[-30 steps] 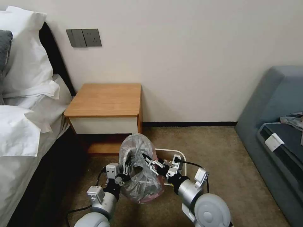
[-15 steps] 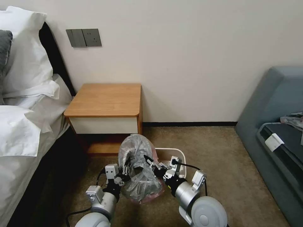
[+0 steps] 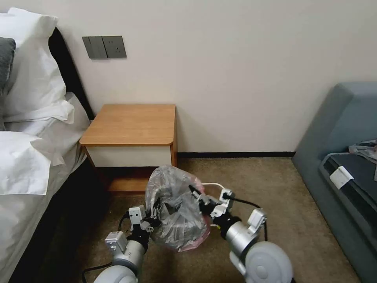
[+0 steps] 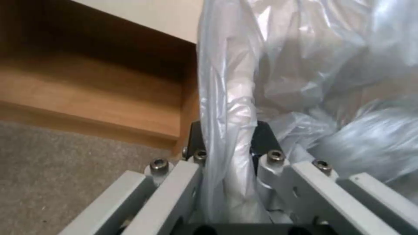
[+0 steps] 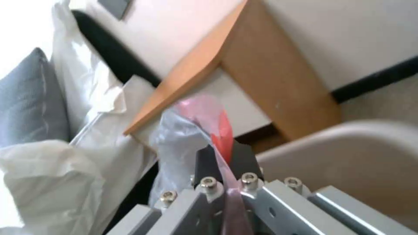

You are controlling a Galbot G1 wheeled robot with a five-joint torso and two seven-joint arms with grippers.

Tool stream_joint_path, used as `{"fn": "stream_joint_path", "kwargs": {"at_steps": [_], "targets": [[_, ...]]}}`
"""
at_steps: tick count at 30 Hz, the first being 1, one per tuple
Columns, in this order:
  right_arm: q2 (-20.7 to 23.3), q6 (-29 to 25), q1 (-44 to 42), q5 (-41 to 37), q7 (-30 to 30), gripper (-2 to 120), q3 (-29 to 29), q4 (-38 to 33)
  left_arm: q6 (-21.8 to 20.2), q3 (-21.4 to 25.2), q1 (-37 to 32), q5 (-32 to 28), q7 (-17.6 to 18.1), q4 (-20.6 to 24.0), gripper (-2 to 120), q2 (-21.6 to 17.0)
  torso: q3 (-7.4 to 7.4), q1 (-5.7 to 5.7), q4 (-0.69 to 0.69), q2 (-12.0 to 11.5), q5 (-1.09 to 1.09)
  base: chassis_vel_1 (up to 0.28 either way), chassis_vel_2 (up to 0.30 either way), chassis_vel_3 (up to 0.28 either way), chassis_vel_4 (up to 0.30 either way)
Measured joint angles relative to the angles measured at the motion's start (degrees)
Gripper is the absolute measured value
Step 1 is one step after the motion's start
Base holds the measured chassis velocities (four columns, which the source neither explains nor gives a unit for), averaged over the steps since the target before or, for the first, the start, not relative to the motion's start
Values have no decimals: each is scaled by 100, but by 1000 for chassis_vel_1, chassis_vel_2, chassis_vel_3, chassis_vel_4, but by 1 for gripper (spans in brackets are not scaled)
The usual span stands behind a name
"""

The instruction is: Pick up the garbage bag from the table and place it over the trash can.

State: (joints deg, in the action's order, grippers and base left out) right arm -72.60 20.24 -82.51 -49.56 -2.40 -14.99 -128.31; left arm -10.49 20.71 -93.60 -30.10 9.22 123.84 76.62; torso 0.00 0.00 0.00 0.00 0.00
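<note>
The left gripper (image 3: 156,212) is clamped on a bunched fold at the left side of the garbage bag (image 3: 176,212), its dark pads (image 4: 261,140) pressed against the film. The right gripper (image 3: 197,195) is closed on the bag's pinkish-red edge at the right. One bag — thin, crinkly, translucent grey plastic — hangs ballooned between the two grippers above the carpet, in front of the bench (image 3: 131,124) and over the near-left part of the single trash can (image 3: 220,189), a cream-white bin with a rolled rim. The bench is light-brown wood with rounded corners, a white front panel and a lower shelf.
</note>
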Motion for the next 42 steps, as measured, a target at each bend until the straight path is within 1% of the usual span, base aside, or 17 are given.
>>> {"fn": "stream_joint_path", "kwargs": {"at_steps": [1,4,12,15,19,22,23,26,27,29,34,42], "targets": [[0,0,0,0,0,0,0,0,0,0,0,0,0,0,5,0,0,0,0,0,0,0,0,0,0],[153,28,77,-124,-8,0,-290,-9,-44,18,15,-85,18,8,5,-5,0,0,0,0,0,0,0,0,0],[276,208,427,-410,-215,0,-454,193,-62,31,36,-145,8,10,5,-25,0,0,0,0,1,0,0,0,0],[360,393,765,-636,-565,0,-448,363,-63,63,25,-150,-114,35,5,-29,0,0,0,0,0,0,0,0,0],[448,571,968,-754,-783,0,-444,421,-59,87,9,-150,-201,39,5,-13,0,0,0,0,0,0,0,0,0],[597,921,1151,-1029,-1143,0,-486,474,-52,172,-15,-212,-319,40,5,38,0,0,1,0,0,0,0,0,0],[597,921,1151,-1029,-1143,0,-486,474,-52,172,-15,-212,-319,40,5,38,0,0,1,0,0,0,0,0,0],[658,1196,1185,-1363,-1408,0,-619,474,-58,250,-29,-403,-362,85,5,67,0,0,0,0,0,0,0,0,0],[658,1196,1185,-1363,-1408,0,-619,474,-58,250,-29,-403,-362,85,5,67,0,0,0,0,0,0,0,0,0],[689,1315,1147,-1539,-1469,0,-712,472,-58,323,-26,-515,-447,88,5,80,0,0,0,0,0,0,0,0,0],[700,1352,1063,-1899,-1587,0,-811,427,-58,442,4,-754,-564,88,5,101,0,0,0,0,0,0,0,0,0],[738,1345,881,-2112,-1523,0,-893,249,-137,551,71,-1122,-589,72,5,166,0,0,0,0,-1,0,0,0,0]]}}
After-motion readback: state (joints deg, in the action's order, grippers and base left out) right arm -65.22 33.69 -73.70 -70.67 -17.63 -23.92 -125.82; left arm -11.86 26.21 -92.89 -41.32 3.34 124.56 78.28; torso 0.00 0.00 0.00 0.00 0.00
